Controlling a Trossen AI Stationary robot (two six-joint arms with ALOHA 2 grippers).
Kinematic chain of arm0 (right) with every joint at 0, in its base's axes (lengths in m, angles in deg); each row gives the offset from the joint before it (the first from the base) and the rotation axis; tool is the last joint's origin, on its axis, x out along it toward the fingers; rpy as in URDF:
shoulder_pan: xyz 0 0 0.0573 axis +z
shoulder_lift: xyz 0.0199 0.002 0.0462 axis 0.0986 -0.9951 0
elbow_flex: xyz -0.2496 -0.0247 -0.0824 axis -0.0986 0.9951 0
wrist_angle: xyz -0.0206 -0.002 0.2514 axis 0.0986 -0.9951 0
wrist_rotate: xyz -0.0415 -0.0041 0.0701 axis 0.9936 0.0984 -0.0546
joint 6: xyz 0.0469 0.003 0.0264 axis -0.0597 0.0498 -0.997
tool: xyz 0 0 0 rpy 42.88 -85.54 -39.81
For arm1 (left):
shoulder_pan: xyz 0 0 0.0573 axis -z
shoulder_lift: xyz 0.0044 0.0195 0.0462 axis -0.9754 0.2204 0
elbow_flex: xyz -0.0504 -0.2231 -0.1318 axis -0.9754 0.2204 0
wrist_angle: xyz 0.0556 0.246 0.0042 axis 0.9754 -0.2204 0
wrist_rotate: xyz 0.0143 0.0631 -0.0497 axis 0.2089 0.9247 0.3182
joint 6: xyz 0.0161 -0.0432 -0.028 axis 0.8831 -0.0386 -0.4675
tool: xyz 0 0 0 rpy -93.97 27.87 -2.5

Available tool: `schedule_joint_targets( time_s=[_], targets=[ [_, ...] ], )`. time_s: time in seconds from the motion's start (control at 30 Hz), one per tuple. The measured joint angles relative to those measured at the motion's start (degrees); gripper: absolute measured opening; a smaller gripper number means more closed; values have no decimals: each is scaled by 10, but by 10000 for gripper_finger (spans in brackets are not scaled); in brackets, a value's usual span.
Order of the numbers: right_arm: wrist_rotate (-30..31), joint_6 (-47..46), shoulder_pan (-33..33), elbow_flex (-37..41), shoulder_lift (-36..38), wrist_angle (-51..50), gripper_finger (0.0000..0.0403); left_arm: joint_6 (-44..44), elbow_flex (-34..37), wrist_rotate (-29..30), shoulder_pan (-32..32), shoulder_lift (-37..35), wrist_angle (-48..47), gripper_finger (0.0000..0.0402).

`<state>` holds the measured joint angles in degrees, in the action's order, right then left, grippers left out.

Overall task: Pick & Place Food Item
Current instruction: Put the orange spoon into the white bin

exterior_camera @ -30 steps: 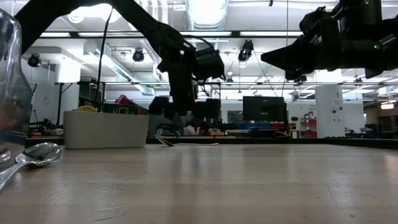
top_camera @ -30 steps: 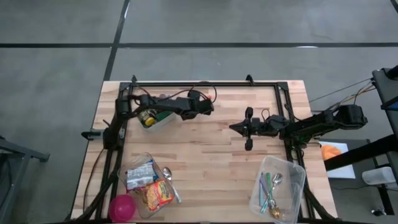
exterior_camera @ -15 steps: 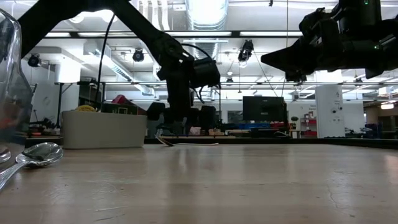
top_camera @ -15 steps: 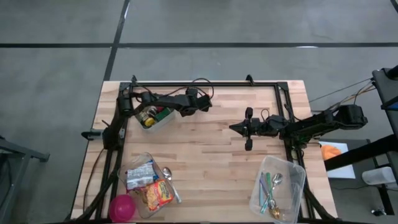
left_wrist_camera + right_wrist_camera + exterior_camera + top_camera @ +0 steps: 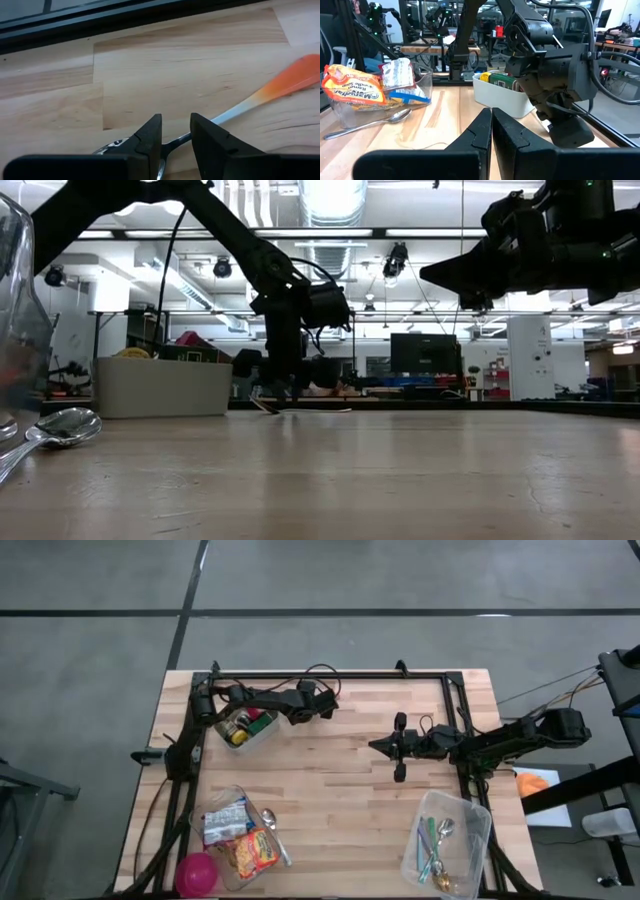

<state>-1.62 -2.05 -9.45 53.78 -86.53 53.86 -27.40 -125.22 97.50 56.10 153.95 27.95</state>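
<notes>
The food items, a ramen soup packet and other packets, lie in a clear tub at the near left. A white bin at the far left holds cans. My left gripper slants down to the table right of the bin, with a narrow gap between its fingers. Its fingers stand over a spoon with a metal neck and a white-to-orange handle, which lies flat on the wood. My right gripper hangs level above the table's right half, shut and with nothing in it. My left gripper slants down from the table's left with its fingers over the spoon's neck, which runs crosswise under both of them. The spoon lies flat on the table. Whether the fingers touch it, I cannot tell.
A clear tub of cutlery stands at the near right. A pink bowl and a metal spoon lie by the food tub. A black frame rail runs along the far edge. Bare wood lies in the middle.
My left gripper has stayed beside the white bin and sunk down to the table top over the spoon. The bin's cans now show more fully.
</notes>
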Motion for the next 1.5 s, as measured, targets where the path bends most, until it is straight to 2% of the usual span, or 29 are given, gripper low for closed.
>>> schedule_joint_targets(
  time_s=[0.2, 0.37, 0.57, 0.73, 1.07, 1.5],
  targets=[
    [0, 0, 0, 0, 0, 0, 11, -3, 0, -2, 0, -1, 4, 101],
    [0, 0, 0, 0, 0, 0, 11, -22, 0, -77, -6, -3, 5, 101],
    [0, 0, 0, 0, 0, 0, 11, -16, 3, -101, -6, -4, 9, 101],
    [0, 0, 0, 0, 0, 0, 11, -15, 2, -174, 2, -5, 9, 101],
    [0, 0, 0, 0, 0, 0, 11, 2, 3, -228, 59, -11, 9, 101],
    [0, 0, 0, 0, 0, 0, 11, 60, 4, -255, 153, -14, 33, 101]
  ],
)
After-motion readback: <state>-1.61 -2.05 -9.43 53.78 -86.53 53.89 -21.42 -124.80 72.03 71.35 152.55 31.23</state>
